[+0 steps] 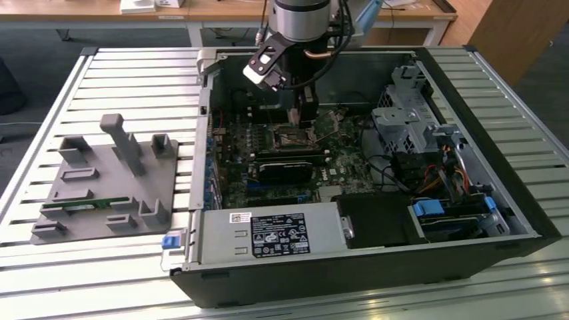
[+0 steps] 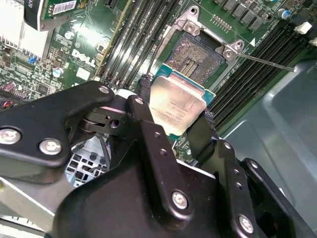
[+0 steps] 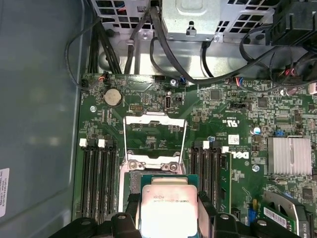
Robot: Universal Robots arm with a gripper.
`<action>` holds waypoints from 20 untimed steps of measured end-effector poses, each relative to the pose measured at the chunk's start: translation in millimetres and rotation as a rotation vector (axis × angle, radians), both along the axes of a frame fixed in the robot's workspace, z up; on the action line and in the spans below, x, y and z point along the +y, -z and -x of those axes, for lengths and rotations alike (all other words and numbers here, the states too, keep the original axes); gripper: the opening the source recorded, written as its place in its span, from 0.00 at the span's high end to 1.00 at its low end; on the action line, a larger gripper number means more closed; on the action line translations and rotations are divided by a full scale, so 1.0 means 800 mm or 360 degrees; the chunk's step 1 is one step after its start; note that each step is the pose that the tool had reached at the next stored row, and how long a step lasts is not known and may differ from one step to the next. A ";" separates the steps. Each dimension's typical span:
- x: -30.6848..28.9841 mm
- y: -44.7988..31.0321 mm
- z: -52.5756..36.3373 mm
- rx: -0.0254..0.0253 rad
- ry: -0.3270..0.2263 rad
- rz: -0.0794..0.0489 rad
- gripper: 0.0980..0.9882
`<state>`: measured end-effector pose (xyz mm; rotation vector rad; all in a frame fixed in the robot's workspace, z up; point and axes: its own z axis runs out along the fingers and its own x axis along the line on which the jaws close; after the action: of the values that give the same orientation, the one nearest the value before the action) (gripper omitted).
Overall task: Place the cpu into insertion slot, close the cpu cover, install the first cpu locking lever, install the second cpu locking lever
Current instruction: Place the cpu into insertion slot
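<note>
Hanging low inside the open computer case point(image 1: 520, 200), the gripper point(image 2: 177, 101) is clenched on the cpu point(image 2: 171, 113), its black fingers point(image 2: 148, 130) pressing two opposite edges of the chip so that the dull silvery top faces the wrist cameras. In the exterior view the gripper point(image 1: 307, 115) stands upright over the far middle part of the green circuit board point(image 1: 351, 157), just above the insertion slot point(image 1: 294, 138). The second wrist view shows the cpu held at the edge of the insertion slot point(image 2: 195, 55), not seated in it; the slot's dark contact field lies uncovered beyond the chip. How far the chip is above the board I cannot tell. The cpu cover point(image 3: 156, 120) is swung open and lies back beyond the slot, with green board showing through its cut-out middle. A thin metal locking lever point(image 2: 267, 63) sticks out from one corner of the slot, unlatched. Long black memory slots point(image 3: 99, 178) run on both sides of the slot. A round coin battery point(image 3: 112, 97) sits on the board past the cover, a ribbed silver heatsink point(image 3: 290, 156) lies off to one side, and dark cables point(image 3: 198, 77) loop along the board's edge. The case lies on a slatted metal worktop point(image 1: 133, 73); a grey fixture plate point(image 1: 106, 193) with upright blocks rests on it at the exterior view's left, well apart from the gripper.
</note>
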<state>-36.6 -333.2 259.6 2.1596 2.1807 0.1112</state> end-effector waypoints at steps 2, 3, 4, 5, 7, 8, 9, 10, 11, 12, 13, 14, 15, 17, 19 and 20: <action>0.0006 0.0019 0.000 0.00000 0.0000 0.0000 0.50; 0.0008 0.0027 0.000 0.00001 0.0000 0.0000 0.50; 0.0011 0.0035 0.000 0.00001 0.0000 0.0000 0.50; 0.0013 0.0045 0.000 0.00000 0.0000 0.0000 0.50; 0.0019 0.0064 0.000 0.00000 0.0000 0.0000 0.50; 0.0023 0.0074 0.000 0.00001 0.0000 0.0000 0.50; 0.0027 0.0085 0.000 0.00001 0.0000 0.0000 0.50; 0.0031 0.0095 0.000 0.00000 0.0000 0.0000 0.50; 0.0034 0.0107 0.000 0.00000 0.0000 0.0000 0.50; 0.0035 0.0119 0.000 0.00000 0.0000 0.0000 0.50; 0.0035 0.0129 0.000 0.00000 0.0000 0.0000 0.50; 0.0036 0.0139 0.000 0.00000 0.0000 0.0000 0.50; 0.0036 0.0148 0.000 0.00001 0.0000 0.0001 0.50; 0.0036 0.0167 0.000 0.00000 0.0000 0.0000 0.50; 0.0036 0.0184 0.000 0.00000 0.0000 0.0000 0.50; 0.0036 0.0191 0.000 0.00000 0.0000 0.0000 0.50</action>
<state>-36.6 -330.3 244.3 2.1595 2.1806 0.1108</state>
